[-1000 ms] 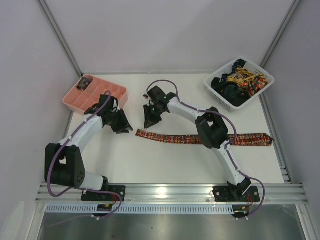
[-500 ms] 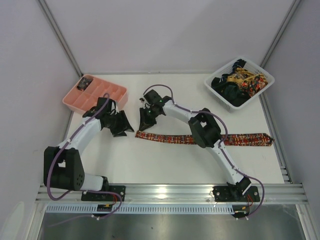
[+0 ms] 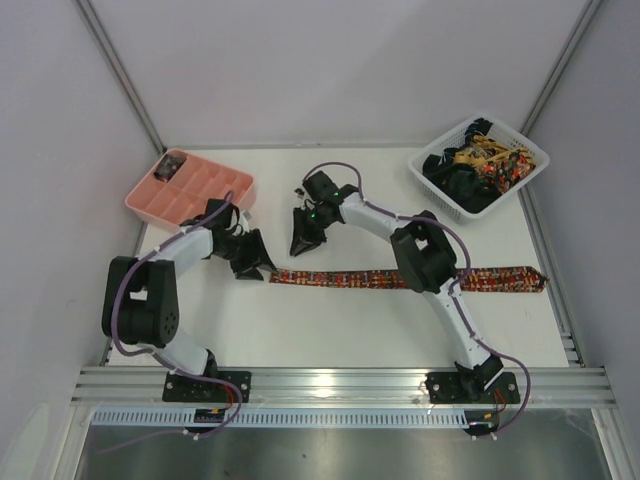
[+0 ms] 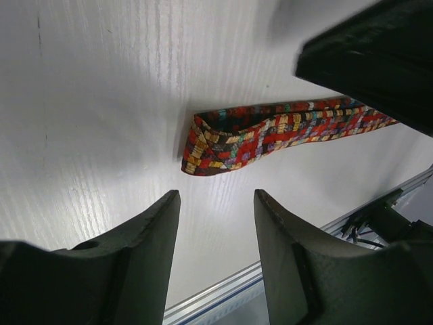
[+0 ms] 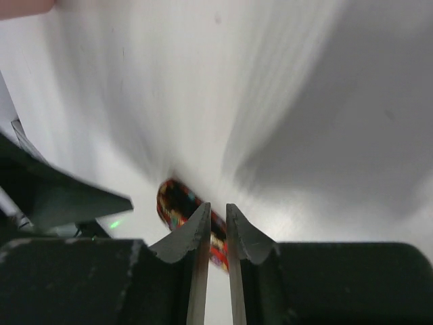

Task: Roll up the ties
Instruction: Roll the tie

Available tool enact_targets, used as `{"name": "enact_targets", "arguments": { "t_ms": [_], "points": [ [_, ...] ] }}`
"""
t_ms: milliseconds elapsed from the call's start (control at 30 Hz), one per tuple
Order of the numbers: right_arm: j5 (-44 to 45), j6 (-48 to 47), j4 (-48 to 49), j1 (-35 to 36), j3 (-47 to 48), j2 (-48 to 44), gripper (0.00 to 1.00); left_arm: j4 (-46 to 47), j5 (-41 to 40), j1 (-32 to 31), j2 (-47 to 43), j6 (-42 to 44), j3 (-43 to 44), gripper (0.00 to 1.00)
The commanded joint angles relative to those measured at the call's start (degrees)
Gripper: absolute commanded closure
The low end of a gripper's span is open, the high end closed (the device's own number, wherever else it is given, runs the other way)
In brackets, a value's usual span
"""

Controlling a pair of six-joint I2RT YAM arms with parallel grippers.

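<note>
My left claw [image 4: 216, 202] spread wide, empty, just short of the folded end of the tie [image 4: 270, 132], my right claw [image 5: 217, 215] pressed nearly together, pinching nothing, near it

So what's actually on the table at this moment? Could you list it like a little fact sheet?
tie: one, patterned, flat across the table, left end folded over
left pincer: open, just short of the folded end, not touching it
right pincer: nearly closed, empty, above the table near that end
basket: far right corner, more ties heaped inside
tray: pink, far left, a dark item in one corner compartment
</note>
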Motion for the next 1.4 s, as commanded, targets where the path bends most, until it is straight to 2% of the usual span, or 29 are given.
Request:
{"name": "enact_targets", "arguments": {
  "t_ms": [0,167,400,1033,1367],
  "points": [
    [-0.1,-1.6,-1.6,-0.5,-4.7,-10.1,0.79,2.9,1.5,0.5,2.5,2.5,1.8,0.46],
    [-4.3,0.5,6.0,-0.6,-16.9,-15.0,0.81,3.8,0.1,0.5,6.6,3.4,4.6,0.5],
    [-7.6,3.5,11.0,-0.6,-21.3,-15.4,0.85,0.7,-2.7,0.5,9.7,6.8,8.3,0.53],
    [-8.7,6.9,13.5,-0.8,-20.4,-11.8,0.88,2.6,3.7,0.3,10.1,7.2,5.0,0.63],
    [-9.9,7.4,14.0,-0.7,-20.5,-11.4,0.89,2.0,1.5,0.0,11.5,7.9,5.4,0.62]
  ]
}}
